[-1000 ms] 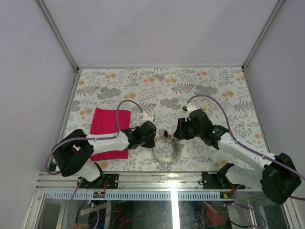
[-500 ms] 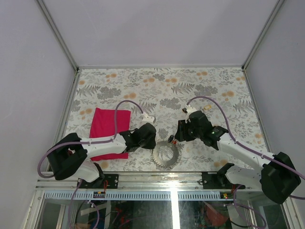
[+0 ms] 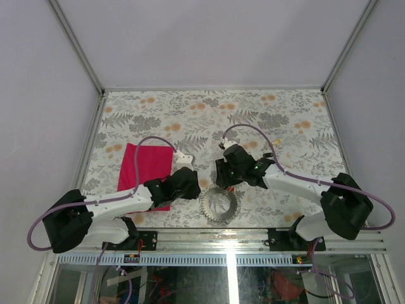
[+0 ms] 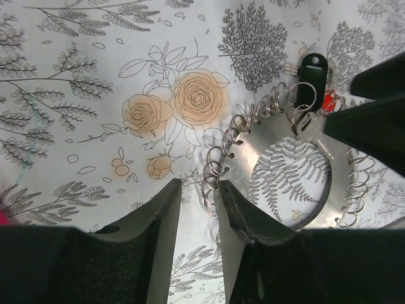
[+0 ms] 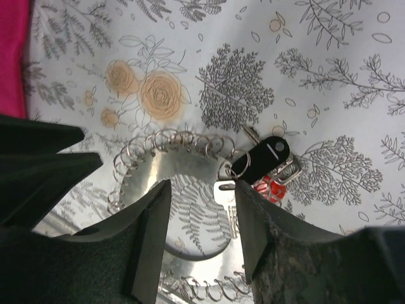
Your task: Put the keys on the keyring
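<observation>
The keyring (image 3: 218, 204) lies on the surface (image 3: 285, 120), low in the middle of the top view; a black key (image 4: 311, 69) and a red key (image 4: 327, 100) seem hooked on; the left tool (image 4: 197, 187) and right tool (image 5: 202, 187) hang over it, both spread apart, holding nothing; more keys may be left.

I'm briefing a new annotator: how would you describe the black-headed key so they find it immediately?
On the floral table cover, near the front edge, lies a big silver hoop strung with small wire rings. At its far rim sits the small key with an oblong black plastic head; the neighbouring key has a red head.
</observation>
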Tool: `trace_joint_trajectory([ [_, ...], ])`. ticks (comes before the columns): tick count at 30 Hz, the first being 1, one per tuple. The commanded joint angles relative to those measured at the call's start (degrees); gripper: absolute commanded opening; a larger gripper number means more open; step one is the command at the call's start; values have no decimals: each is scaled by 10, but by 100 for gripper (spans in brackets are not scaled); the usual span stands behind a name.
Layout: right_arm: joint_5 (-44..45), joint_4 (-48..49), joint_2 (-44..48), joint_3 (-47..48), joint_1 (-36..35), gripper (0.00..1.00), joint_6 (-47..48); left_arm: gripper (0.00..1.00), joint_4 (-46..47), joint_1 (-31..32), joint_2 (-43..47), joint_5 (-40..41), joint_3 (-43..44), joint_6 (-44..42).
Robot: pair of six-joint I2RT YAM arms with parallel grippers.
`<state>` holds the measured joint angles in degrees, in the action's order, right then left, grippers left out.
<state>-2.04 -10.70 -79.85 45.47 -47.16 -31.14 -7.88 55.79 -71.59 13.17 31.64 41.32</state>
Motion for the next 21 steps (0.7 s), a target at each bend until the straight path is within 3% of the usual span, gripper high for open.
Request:
trace_joint_trajectory([
  [1, 79, -29, -54, 77, -32, 49, -30, 32, -12, -1, 40, 47, -10, 10],
  [8, 151, -95, -124, 144, -62, 41, -61, 34, -28, 0, 65, 61, -15, 2],
  [21, 151, -127, -201, 185, -78, 36, -74, 36, -34, -1, 93, 68, -32, -4],
])
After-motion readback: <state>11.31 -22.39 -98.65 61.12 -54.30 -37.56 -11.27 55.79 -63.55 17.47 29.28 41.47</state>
